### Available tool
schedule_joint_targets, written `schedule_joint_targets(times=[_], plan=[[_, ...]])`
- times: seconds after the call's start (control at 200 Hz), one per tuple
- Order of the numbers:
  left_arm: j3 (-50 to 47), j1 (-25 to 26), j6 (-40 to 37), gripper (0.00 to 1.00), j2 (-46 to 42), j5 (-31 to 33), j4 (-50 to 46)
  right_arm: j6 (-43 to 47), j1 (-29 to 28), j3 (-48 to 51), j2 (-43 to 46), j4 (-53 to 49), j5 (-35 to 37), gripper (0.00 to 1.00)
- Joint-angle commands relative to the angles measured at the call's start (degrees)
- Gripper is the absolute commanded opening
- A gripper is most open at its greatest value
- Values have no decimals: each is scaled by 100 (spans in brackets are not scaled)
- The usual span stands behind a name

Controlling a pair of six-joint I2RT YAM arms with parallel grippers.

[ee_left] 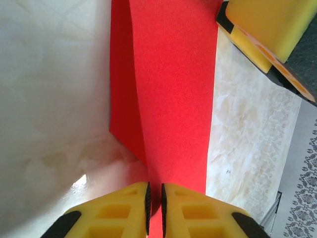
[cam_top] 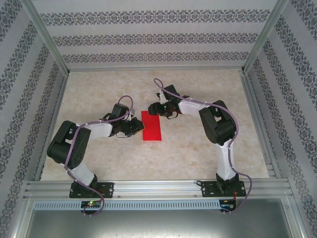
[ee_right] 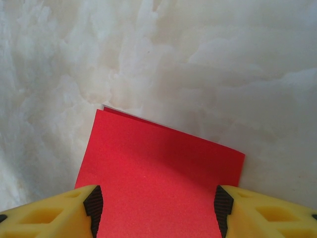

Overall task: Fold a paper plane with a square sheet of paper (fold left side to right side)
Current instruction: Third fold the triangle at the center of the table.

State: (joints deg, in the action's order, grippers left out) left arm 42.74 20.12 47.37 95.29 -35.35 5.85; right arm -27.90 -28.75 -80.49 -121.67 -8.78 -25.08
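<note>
The square sheet of paper (cam_top: 151, 126) is bright red and lies doubled over as a narrow rectangle on the marble table; a paper plane is out of view. My left gripper (cam_top: 137, 126) is at the sheet's left long side. In the left wrist view its jaws (ee_left: 154, 203) are pinched on a raised ridge of the paper (ee_left: 173, 74), and the left layer slopes up in shadow. My right gripper (cam_top: 157, 109) is at the sheet's far end. In the right wrist view it (ee_right: 158, 203) stands open, its pads over the paper (ee_right: 158, 163).
The marble tabletop (cam_top: 198, 148) is ringed by aluminium rails (cam_top: 158, 188) and patterned walls (cam_top: 148, 39). The right gripper's yellow fingers (ee_left: 262, 29) show at the top right of the left wrist view, close to the sheet's end.
</note>
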Motion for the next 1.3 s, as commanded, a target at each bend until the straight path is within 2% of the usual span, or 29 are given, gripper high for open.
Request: schedule_joint_targets(times=[0.0,0.135,0.25,0.35,0.44,0.58,0.724,0.844,1.034,1.299], plan=[[-66,87,-54,12,-134,93,-216,218,10,-63,-44,-166,232,66],[-75,140,-27,4,-76,97,-217,387,32,18,238,-8,332,70],[-107,173,49,2,-89,134,-213,675,54,457,840,354,557,77],[-147,209,191,0,-89,135,-138,1087,28,1086,1629,651,787,79],[-179,232,385,0,-91,112,-9,1469,-97,2090,2574,1119,1065,84],[-169,247,659,0,-89,-15,64,2025,-631,3319,3802,1296,1666,87],[-110,262,738,0,-78,-195,55,2572,-1762,4152,4513,1540,2630,89],[-82,256,712,0,-84,-179,-57,2797,-2394,4330,4428,1598,3116,89],[-59,256,712,0,-59,-160,-81,3384,-3176,4141,3714,1616,3857,89],[22,256,592,0,-19,-184,-168,3855,-3540,3483,2604,1678,4352,86]])
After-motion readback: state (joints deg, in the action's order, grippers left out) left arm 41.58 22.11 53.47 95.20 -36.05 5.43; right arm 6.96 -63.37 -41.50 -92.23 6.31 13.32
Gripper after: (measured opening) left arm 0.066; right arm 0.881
